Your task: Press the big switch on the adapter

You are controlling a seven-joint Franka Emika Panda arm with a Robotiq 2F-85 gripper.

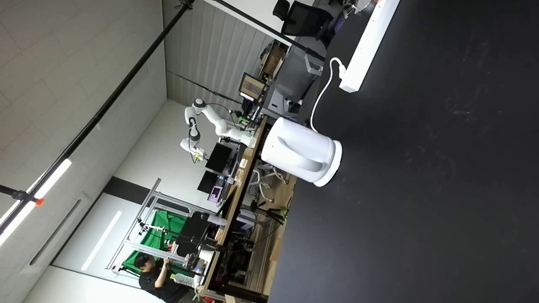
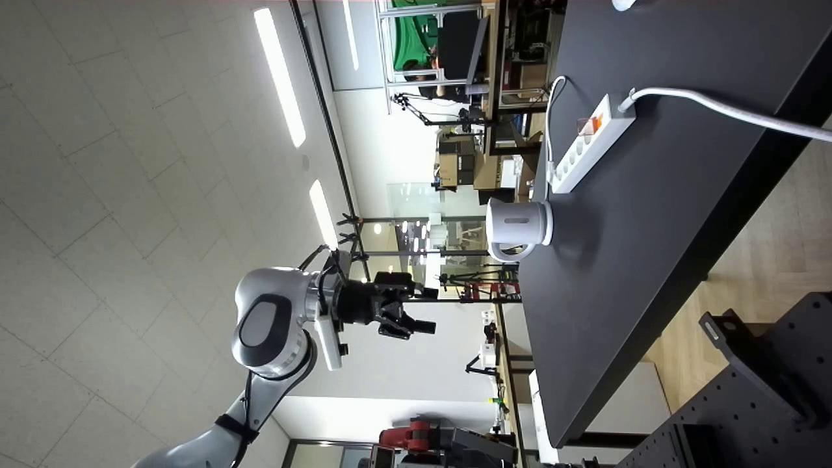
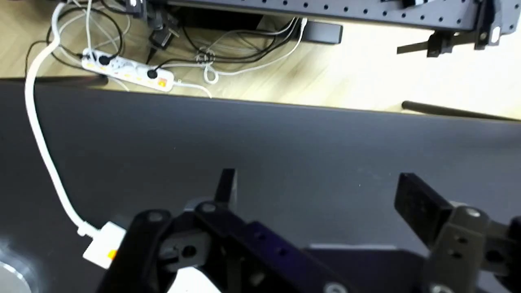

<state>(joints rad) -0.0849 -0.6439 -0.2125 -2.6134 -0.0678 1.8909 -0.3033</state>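
In the upper right of an exterior view the adapter [image 2: 594,152] is lying on the dark table [image 2: 585,279], its orange switch [image 2: 596,123] sitting toward the upper end, by the thick white cord [image 2: 715,104]. A white kettle [image 2: 517,221] is standing near the lower end. The gripper [image 2: 428,311] is hanging well apart from both, just below mid-frame, its fingers [image 2: 424,327] spread with nothing between them. Pressing so, they might be straddling the switch or landing beside it; a slanting push could be sliding the adapter, and a low approach could be knocking the kettle. The wrist view is showing, at upper left, another power strip [image 3: 127,71] on the floor [image 3: 350,77], which neither exterior view is showing; at lower left the fingers are hiding much of the adapter. In an exterior view the adapter [image 1: 370,47] is running out of the top edge, with no gripper showing.
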